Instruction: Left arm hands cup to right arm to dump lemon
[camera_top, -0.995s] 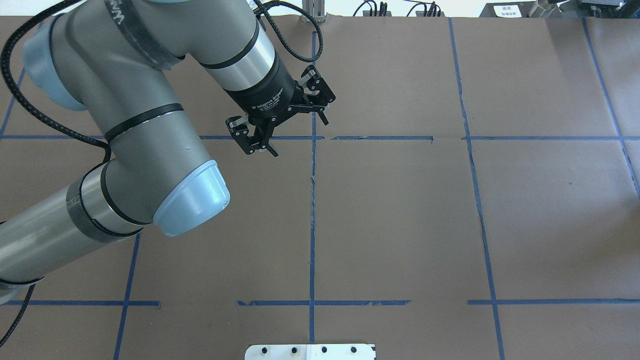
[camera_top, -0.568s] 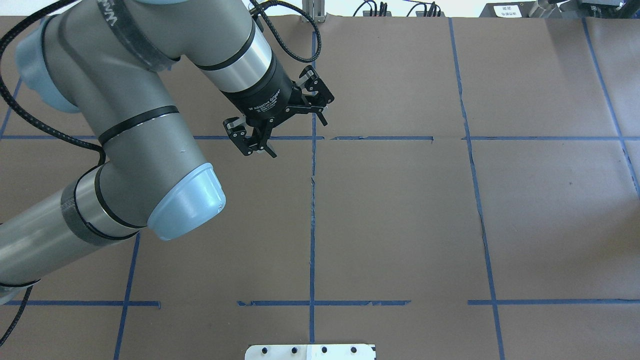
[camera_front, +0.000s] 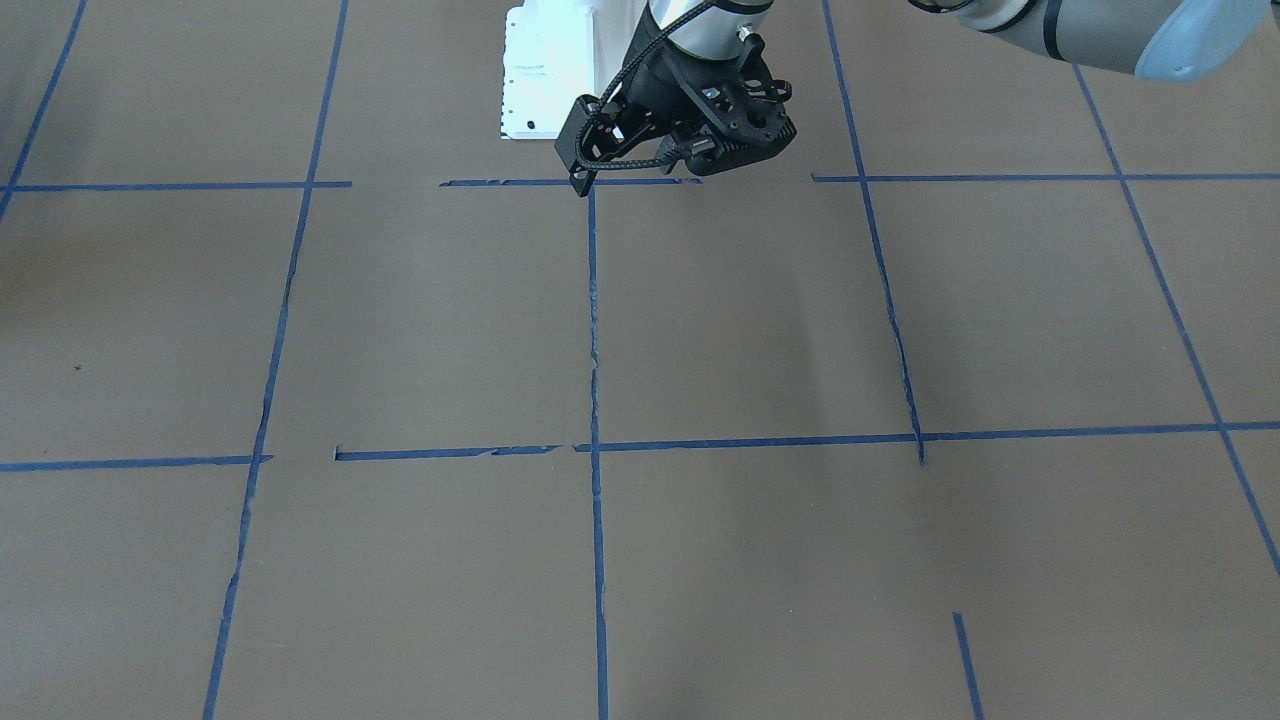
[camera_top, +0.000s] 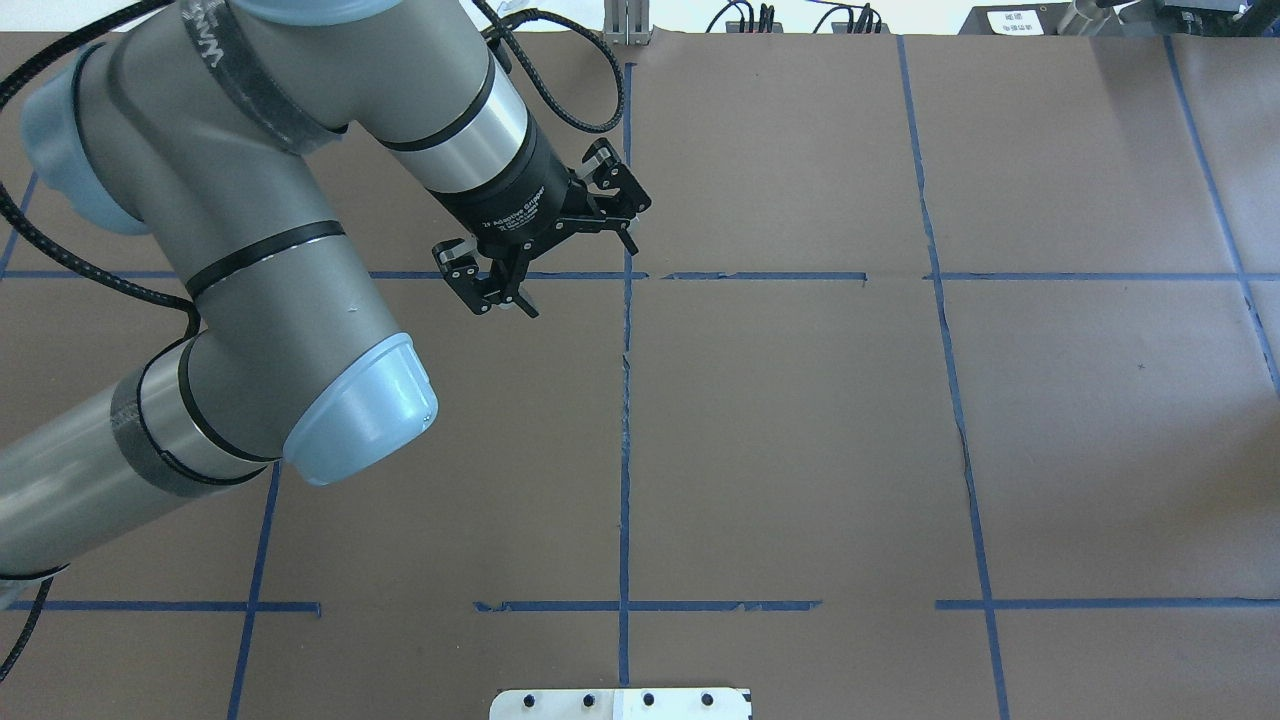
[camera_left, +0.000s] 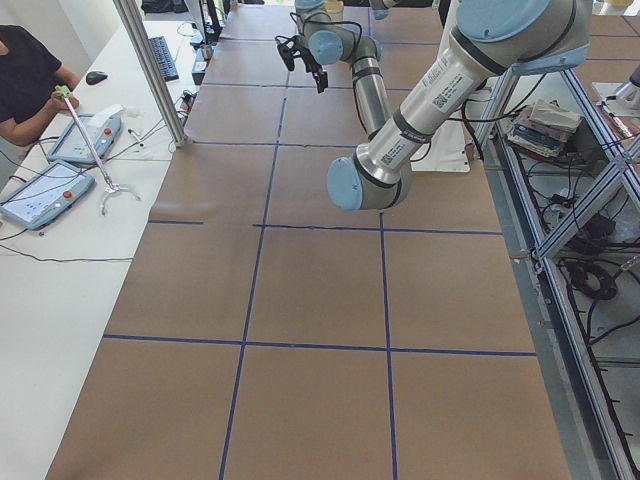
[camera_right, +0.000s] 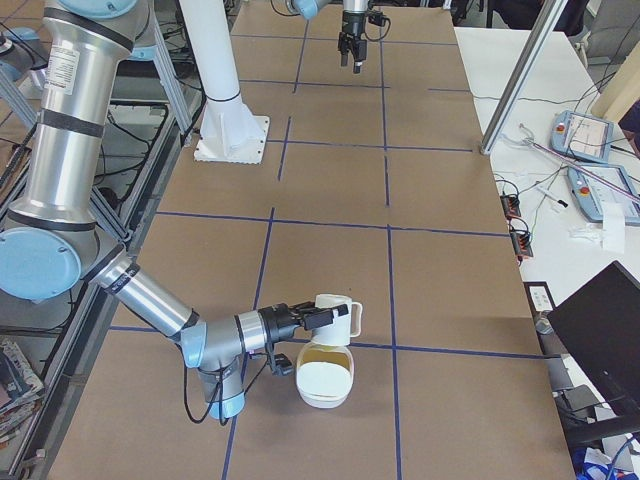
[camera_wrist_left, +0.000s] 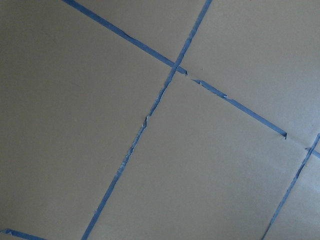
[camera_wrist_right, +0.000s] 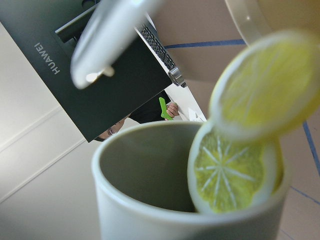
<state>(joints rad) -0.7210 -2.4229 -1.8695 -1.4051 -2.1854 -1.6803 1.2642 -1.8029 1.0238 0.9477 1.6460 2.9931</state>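
cup (camera_right: 335, 318) hangs tipped at the tip of the right end effector (camera_right: 303, 320), with a white bowl (camera_right: 325, 382) just beneath; i cannot tell whether the fingers clench it. lemon (camera_wrist_right: 232, 172) slices show at the cup's rim. the left end effector (camera_top: 578, 275) is released, fingers spread above the tabletop (camera_top: 800, 420), well apart from the cup.
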